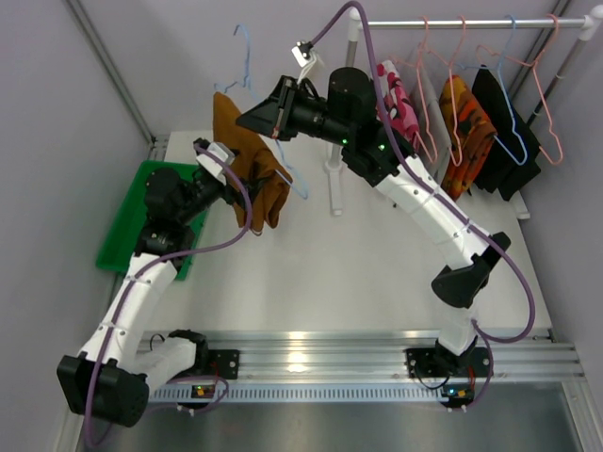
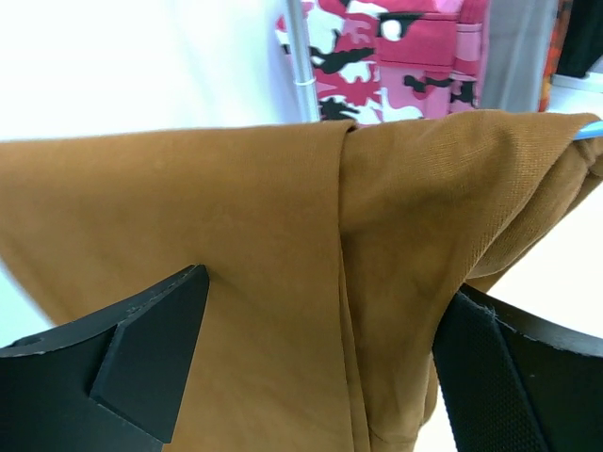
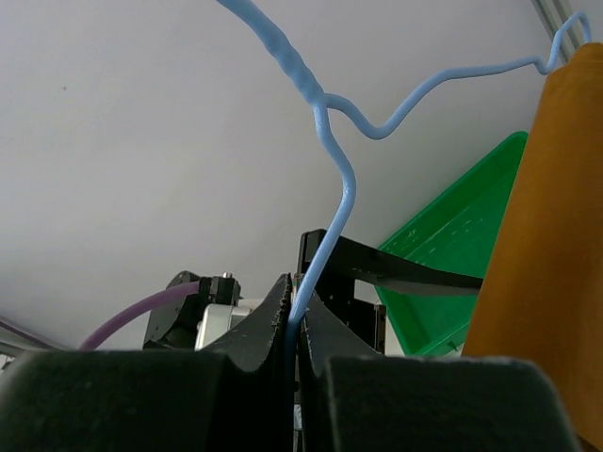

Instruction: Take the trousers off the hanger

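The mustard-brown trousers (image 1: 252,160) hang folded over a light blue wire hanger (image 1: 244,56), held in the air left of the rack. My right gripper (image 1: 262,117) is shut on the hanger's wire (image 3: 337,179) below its twisted neck; its jaws (image 3: 300,303) pinch the wire. The trousers show at the right edge of the right wrist view (image 3: 556,235). My left gripper (image 1: 237,188) is open, with one finger on each side of the hanging brown cloth (image 2: 236,207) and its fingertips (image 2: 179,311) wide apart. A second pair, pink with a white-and-black print (image 1: 397,105), hangs on the rack.
A white rail (image 1: 471,23) at the back right carries pink and blue hangers, an orange patterned garment (image 1: 464,122) and a black garment (image 1: 504,127). The rack's white pole (image 1: 334,179) stands just right of the trousers. A green tray (image 1: 132,226) lies at the left.
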Robot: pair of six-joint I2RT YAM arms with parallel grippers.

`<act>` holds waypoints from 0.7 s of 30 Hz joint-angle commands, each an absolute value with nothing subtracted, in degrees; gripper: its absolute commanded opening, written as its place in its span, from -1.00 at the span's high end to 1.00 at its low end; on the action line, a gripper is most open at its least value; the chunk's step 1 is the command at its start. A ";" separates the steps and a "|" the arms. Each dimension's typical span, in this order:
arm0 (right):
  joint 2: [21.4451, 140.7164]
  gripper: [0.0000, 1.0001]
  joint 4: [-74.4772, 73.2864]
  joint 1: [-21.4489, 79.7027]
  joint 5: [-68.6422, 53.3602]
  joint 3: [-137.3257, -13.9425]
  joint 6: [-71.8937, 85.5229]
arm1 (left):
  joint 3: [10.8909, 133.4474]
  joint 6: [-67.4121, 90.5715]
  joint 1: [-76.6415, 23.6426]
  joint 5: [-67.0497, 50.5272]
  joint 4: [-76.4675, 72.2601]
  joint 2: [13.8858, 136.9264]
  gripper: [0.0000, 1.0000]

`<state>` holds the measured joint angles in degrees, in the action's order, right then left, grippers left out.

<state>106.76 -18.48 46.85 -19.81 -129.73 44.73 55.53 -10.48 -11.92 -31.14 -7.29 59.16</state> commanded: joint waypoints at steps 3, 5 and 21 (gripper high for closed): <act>100.55 1.00 -4.92 46.85 -22.15 -131.48 43.24 | 60.20 -12.74 -10.90 -37.87 -6.86 59.59 -0.98; 100.46 1.00 -4.83 46.76 -22.50 -131.48 43.42 | 61.52 -13.97 -10.72 -41.21 -3.27 60.03 -0.98; 99.67 1.00 -4.57 46.14 -23.73 -129.55 44.38 | 61.96 -14.42 -8.00 -39.30 -4.48 61.43 -0.98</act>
